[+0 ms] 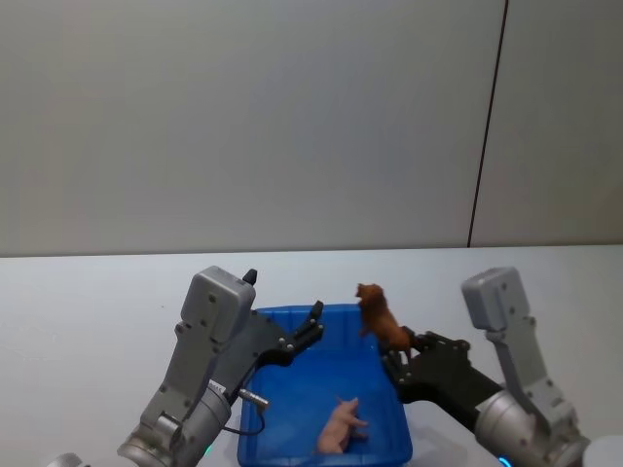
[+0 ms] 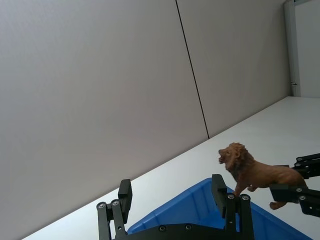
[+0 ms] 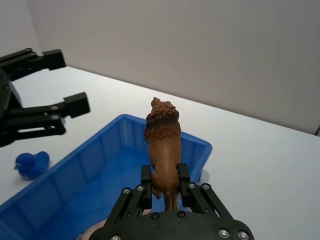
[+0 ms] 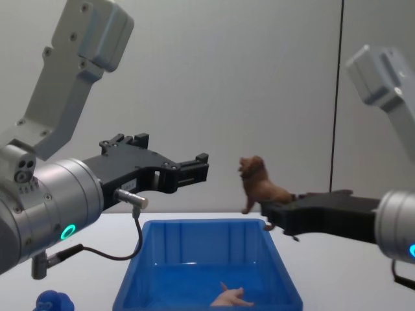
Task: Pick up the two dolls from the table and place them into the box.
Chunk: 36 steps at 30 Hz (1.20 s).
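The right hand (image 3: 165, 184) is pressed in on the lion (image 3: 162, 134), one black finger (image 3: 146, 181) on each flank near the hindquarters. The lion's head and mane stick out beyond the fingertips. It is held in the air above the far right edge of the blue box (image 1: 292, 401), clear of the rim.

The left hand (image 2: 171, 192) is spread wide, its fingers (image 2: 218, 192) holding and touching nothing. It hangs above the left side of the box and points toward the lion.

The box stands on the white tabletop (image 1: 88, 302). Inside it the pink pig (image 1: 341, 428) lies on its side on the floor, toward the near end. A small blue lumpy toy (image 3: 31, 164) sits on the tabletop just outside the box's left wall.
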Each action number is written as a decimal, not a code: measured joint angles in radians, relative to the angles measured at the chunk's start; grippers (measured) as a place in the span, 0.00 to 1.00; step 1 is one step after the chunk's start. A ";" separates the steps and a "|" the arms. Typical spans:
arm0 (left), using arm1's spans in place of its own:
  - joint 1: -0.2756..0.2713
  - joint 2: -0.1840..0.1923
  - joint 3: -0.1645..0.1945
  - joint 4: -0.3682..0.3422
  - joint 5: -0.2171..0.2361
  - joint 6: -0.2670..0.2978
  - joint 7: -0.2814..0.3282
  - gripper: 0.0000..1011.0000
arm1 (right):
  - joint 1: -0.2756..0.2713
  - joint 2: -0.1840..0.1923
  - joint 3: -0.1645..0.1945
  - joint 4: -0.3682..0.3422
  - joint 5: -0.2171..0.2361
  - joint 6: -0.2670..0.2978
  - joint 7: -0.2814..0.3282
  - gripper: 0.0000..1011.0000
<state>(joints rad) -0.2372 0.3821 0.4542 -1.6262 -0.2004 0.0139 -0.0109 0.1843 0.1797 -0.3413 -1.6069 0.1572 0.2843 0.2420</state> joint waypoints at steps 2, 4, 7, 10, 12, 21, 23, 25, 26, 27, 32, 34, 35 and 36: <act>0.000 0.000 0.000 0.000 0.000 0.000 0.000 0.99 | 0.008 -0.007 -0.004 0.000 0.000 0.017 0.012 0.29; 0.000 0.000 0.000 0.000 0.000 0.000 0.000 0.99 | 0.014 -0.013 -0.007 0.001 0.000 0.026 0.019 0.31; 0.000 0.000 0.000 0.000 0.000 0.000 0.000 0.99 | 0.027 -0.025 -0.012 0.014 0.004 0.051 0.032 0.40; 0.000 0.000 0.000 0.000 0.000 0.000 0.000 0.99 | 0.039 -0.037 -0.016 0.036 0.008 0.067 0.041 0.50; 0.000 0.000 0.000 0.000 0.000 0.000 0.000 0.99 | 0.047 -0.044 -0.019 0.051 0.011 0.076 0.045 0.56; 0.000 0.000 0.000 0.000 0.000 0.000 0.000 0.99 | 0.052 -0.047 -0.018 0.074 0.019 0.077 0.048 0.85; 0.000 0.000 0.000 0.000 0.000 0.000 0.000 0.99 | 0.046 -0.040 -0.014 0.069 0.021 0.072 0.046 0.89; 0.000 0.000 0.000 0.000 0.000 0.000 0.000 0.99 | 0.036 -0.029 -0.008 0.059 0.027 0.063 0.042 0.93; 0.000 0.000 0.000 0.000 0.000 0.000 0.000 0.99 | 0.030 -0.023 -0.005 0.053 0.029 0.060 0.041 0.96; 0.000 0.000 0.000 0.000 0.000 0.000 0.000 0.99 | 0.025 -0.019 -0.003 0.049 0.032 0.056 0.040 0.97; 0.000 0.000 0.000 0.000 0.000 0.000 0.000 0.99 | -0.010 0.018 0.016 0.016 0.050 0.034 0.033 0.99; 0.000 0.000 0.000 0.000 0.000 0.000 0.000 0.99 | -0.035 0.045 0.030 -0.005 0.064 0.020 0.028 0.99; 0.000 0.000 0.000 0.000 0.000 0.000 0.000 0.99 | -0.044 0.054 0.035 -0.012 0.068 0.017 0.026 0.99; 0.000 0.000 0.000 0.000 0.000 0.000 0.000 0.99 | -0.051 0.062 0.039 -0.018 0.073 0.013 0.025 0.99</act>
<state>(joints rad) -0.2372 0.3821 0.4542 -1.6262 -0.2004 0.0138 -0.0110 0.1334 0.2413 -0.3022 -1.6247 0.2301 0.2974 0.2667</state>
